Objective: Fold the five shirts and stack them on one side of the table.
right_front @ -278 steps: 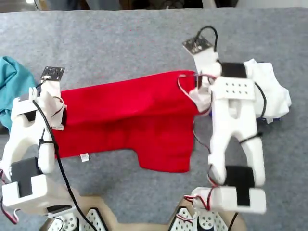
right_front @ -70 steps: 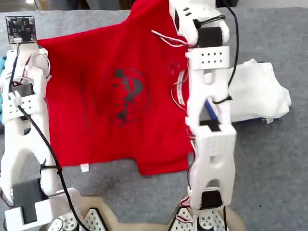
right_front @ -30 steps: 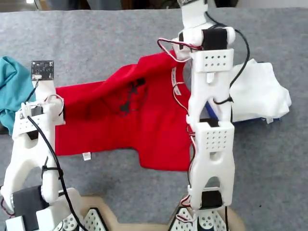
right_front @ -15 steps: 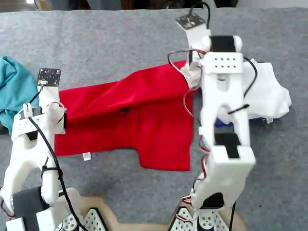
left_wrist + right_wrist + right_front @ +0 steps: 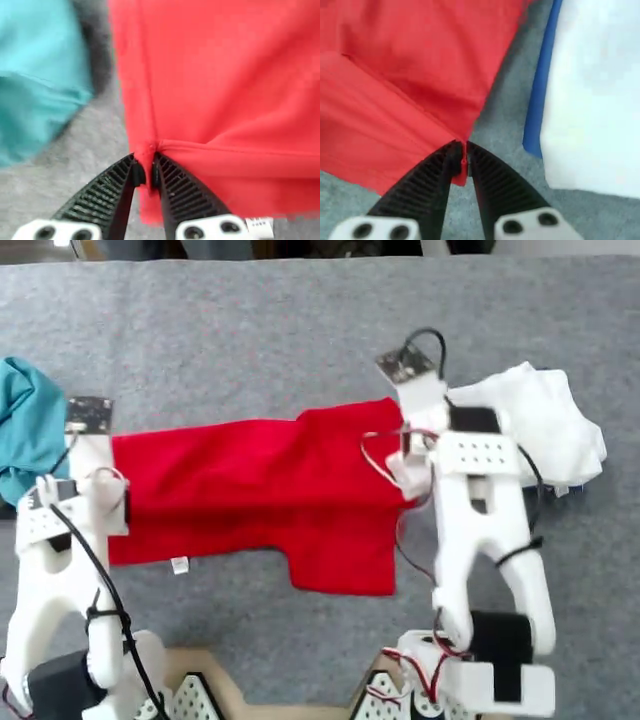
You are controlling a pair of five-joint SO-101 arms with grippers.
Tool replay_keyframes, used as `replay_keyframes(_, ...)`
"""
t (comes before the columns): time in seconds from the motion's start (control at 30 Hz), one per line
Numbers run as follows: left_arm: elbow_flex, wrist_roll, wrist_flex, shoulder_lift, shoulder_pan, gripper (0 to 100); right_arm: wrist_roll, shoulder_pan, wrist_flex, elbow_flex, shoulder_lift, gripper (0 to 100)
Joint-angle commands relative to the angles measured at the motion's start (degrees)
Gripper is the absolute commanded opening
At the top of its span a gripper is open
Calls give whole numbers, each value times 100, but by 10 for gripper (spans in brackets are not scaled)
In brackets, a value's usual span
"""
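Note:
The red shirt (image 5: 255, 490) lies folded across the middle of the grey table, one sleeve sticking out toward the front edge. My left gripper (image 5: 146, 176) is shut on the shirt's left edge (image 5: 145, 150); in the high view it sits at the shirt's left end (image 5: 110, 502). My right gripper (image 5: 462, 155) is shut on the shirt's right edge (image 5: 462, 137), seen from above at the shirt's right end (image 5: 408, 465). A teal shirt (image 5: 25, 425) lies crumpled at the far left. White folded shirts (image 5: 545, 435) are piled at the right.
A blue layer (image 5: 540, 100) shows under the white pile (image 5: 595, 90), just beside my right gripper. The teal shirt (image 5: 40, 75) lies close to my left gripper. Grey cloth (image 5: 250, 330) covers the table toward the back. The arm bases stand at the front edge.
Both grippers came down and toward the front with the shirt's far edge, laying it over the near half. The shirt went from spread and lifted to a flat folded band.

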Motion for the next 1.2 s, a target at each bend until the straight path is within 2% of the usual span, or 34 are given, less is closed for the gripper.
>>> replay_keyframes(0.0,145,-44,-18,-176,66,29,281,404,-123,365,-497,13)
replay_keyframes(0.23,180,-44,-26,-167,57,29,545,440,-246,1112,-1226,13)
replay_keyframes(0.43,215,-44,-132,-123,-145,29,554,70,-475,1798,-1402,13)
replay_keyframes(0.6,233,-44,-141,-141,-295,29,554,35,-510,2123,-1622,13)
replay_keyframes(0.9,251,-53,185,-176,-251,29,598,53,-527,2589,-2105,13)
replay_keyframes(1.03,356,-422,176,-176,-312,29,607,18,-527,2809,-2141,13)
replay_keyframes(1.17,347,-422,158,-176,-312,29,607,9,-536,2844,-2141,13)
